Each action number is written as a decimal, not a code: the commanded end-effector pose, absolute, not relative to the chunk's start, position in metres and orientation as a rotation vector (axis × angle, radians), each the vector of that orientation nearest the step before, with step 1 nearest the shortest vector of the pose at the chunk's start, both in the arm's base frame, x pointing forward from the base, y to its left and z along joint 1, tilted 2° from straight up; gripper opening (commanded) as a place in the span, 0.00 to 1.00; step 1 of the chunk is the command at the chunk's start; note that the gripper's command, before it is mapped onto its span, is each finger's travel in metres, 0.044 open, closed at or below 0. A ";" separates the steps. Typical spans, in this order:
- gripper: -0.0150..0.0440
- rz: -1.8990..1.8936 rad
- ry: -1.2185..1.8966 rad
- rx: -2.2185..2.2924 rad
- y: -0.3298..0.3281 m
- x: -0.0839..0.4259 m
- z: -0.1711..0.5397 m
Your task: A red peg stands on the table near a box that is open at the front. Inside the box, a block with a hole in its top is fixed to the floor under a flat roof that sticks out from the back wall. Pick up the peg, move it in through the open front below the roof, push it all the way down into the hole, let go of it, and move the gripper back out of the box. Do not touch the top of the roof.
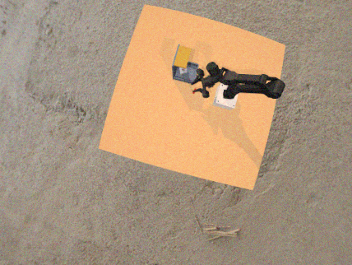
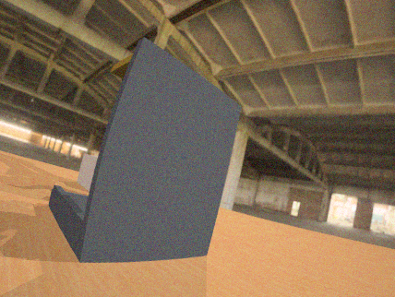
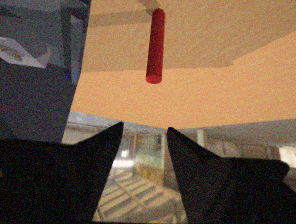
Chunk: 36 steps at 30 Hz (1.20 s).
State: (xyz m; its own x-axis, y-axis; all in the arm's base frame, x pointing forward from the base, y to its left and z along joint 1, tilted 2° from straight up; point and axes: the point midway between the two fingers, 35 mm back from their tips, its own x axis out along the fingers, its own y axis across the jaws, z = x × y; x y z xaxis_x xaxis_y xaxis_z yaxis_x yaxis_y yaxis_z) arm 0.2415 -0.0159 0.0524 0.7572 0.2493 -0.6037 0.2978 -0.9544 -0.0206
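Note:
The red peg [image 1: 194,91] [image 3: 155,47] stands upright on the table outside the box. The black gripper [image 1: 193,86] [image 3: 146,127] is partly open with nothing between its fingers. In the wrist view the peg is beyond the fingertips, above the gap between them. The blue-grey box [image 2: 161,161] [image 3: 30,105] is at the left of the wrist view. Its yellow roof [image 1: 182,57] shows from above. A pale block [image 1: 183,71] [image 3: 32,61] is inside the box. The exterior view does not show the peg or gripper.
The box's tall wall fills the middle of the exterior view, with a low wall [image 2: 65,221] at its left. The orange table top [image 1: 152,123] carries the box. The arm's white base plate [image 1: 220,101] is right of the gripper in the top view.

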 end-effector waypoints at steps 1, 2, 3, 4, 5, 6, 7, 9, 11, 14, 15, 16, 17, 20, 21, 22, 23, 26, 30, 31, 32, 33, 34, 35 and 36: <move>0.63 -0.971 0.454 2.871 -0.016 0.243 0.048; 0.63 -0.971 0.454 2.871 -0.016 0.243 0.046; 0.63 -0.971 0.454 2.871 -0.016 0.244 0.045; 0.63 -0.971 0.454 2.871 -0.017 0.244 0.043; 0.63 -0.971 0.454 2.871 -0.017 0.245 0.041; 0.63 -0.971 0.454 2.871 -0.017 0.245 0.040; 0.63 -0.971 0.454 2.871 -0.017 0.246 0.038; 0.63 -0.971 0.454 2.871 -0.017 0.246 0.035; 0.63 -0.971 0.454 2.871 -0.018 0.247 0.031; 0.63 -0.971 0.454 2.871 -0.018 0.247 0.026; 0.63 -0.971 0.454 2.871 -0.018 0.248 0.024; 0.63 -0.971 0.454 2.871 -0.018 0.248 0.023; 0.63 -0.971 0.454 2.871 -0.018 0.248 0.021; 0.63 -0.972 0.454 2.871 -0.018 0.248 0.016; 0.63 -0.972 0.454 2.871 -0.018 0.248 0.014; 0.63 -0.972 0.454 2.871 -0.018 0.248 0.012; 0.63 -0.972 0.454 2.871 -0.018 0.248 0.011; 0.63 -0.972 0.454 2.871 -0.018 0.247 0.006; 0.63 -0.973 0.454 2.871 -0.017 0.246 -0.001; 0.63 -0.973 0.454 2.871 -0.017 0.246 -0.003; 0.63 -0.973 0.454 2.871 -0.017 0.245 -0.004; 0.63 -0.973 0.455 2.871 -0.016 0.245 -0.006; 0.63 -0.973 0.455 2.871 -0.016 0.244 -0.007; 0.63 -0.973 0.455 2.871 -0.016 0.244 -0.009; 0.63 -0.974 0.455 2.871 -0.016 0.243 -0.011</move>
